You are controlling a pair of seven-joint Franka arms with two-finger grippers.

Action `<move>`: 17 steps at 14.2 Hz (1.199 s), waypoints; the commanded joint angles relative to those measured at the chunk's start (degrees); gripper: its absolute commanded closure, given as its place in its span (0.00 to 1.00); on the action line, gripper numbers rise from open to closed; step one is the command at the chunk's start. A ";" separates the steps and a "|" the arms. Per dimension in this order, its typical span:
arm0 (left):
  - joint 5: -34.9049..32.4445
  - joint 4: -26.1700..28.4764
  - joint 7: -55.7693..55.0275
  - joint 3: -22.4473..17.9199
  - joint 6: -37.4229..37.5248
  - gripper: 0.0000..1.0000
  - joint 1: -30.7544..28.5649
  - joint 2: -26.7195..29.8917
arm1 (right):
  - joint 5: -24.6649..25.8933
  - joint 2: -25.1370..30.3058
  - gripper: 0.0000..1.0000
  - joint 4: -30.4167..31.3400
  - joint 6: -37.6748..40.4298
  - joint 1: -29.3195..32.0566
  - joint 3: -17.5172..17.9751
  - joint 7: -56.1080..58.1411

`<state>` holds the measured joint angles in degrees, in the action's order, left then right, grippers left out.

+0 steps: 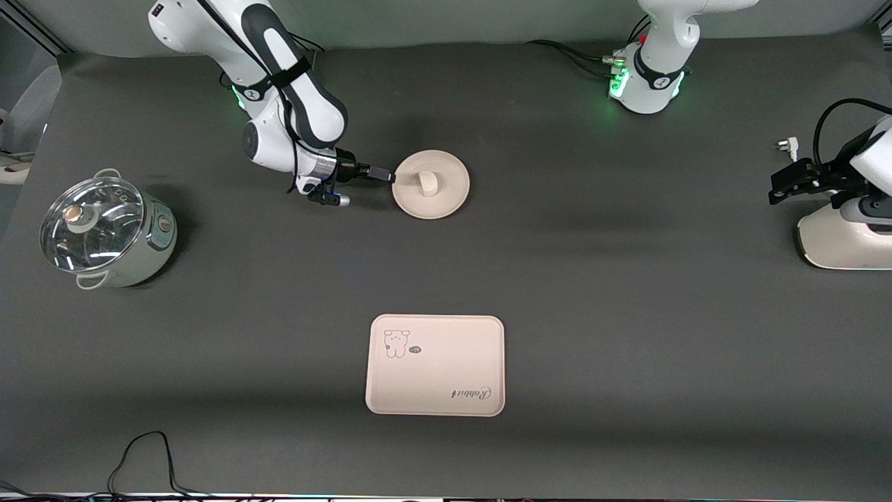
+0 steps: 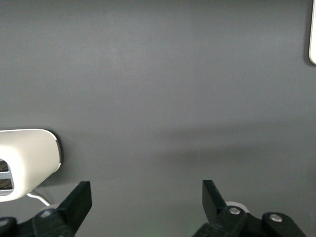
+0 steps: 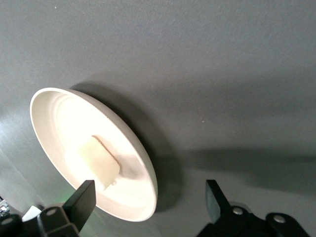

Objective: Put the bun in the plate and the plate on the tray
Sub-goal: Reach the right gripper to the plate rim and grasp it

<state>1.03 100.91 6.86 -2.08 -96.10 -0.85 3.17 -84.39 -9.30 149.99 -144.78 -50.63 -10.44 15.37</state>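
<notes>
Bun on plate; plate not yet on tray.

Bun (image 1: 426,183) lies in plate (image 1: 431,185), toward the surface's (image 1: 592,279) 12 o'clock edge. Right tool (image 1: 387,176) sits low at plate's 9 o'clock rim, fingers spread around the rim, nothing clamped. Tray (image 1: 435,365) lies bare at 6 o'clock from plate, well apart. Left tool (image 2: 146,201) waits, released, over the left arm's end by a white appliance (image 1: 840,240). Lidded pot (image 1: 104,230) at the right arm's end.
</notes>
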 commanded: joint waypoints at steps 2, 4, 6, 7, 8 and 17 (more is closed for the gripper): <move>0.99 0.60 -1.06 0.24 -0.75 0.00 -1.00 0.79 | -5.35 -1.24 0.13 -0.66 -5.68 -5.96 -0.37 0.45; 0.99 0.60 -0.62 -0.03 -0.40 0.00 -1.18 0.78 | -5.35 -1.33 0.17 -1.01 -5.78 -6.06 -0.20 0.36; 0.64 0.60 -0.97 0.06 -0.67 0.00 -1.09 0.52 | -5.70 -1.85 0.24 -1.10 -6.65 -7.28 -0.20 0.28; 0.64 0.69 -0.97 0.06 -0.75 0.00 -1.17 0.17 | -7.62 -2.29 0.27 -1.19 -7.96 -8.24 -0.20 0.80; 0.64 0.69 -0.97 0.06 -0.93 0.00 -1.09 -0.09 | -9.38 -2.99 0.31 -1.80 -8.59 -9.82 -0.28 0.89; 0.47 0.60 -0.97 0.06 -1.02 0.00 -1.09 -0.01 | -11.67 -6.34 0.75 -4.09 -12.37 -13.08 -0.19 0.89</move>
<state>1.29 100.99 6.63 -2.15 -96.41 -1.82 2.68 -93.47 -14.46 147.01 -155.06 -61.36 -10.29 15.41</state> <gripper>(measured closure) 0.000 0.507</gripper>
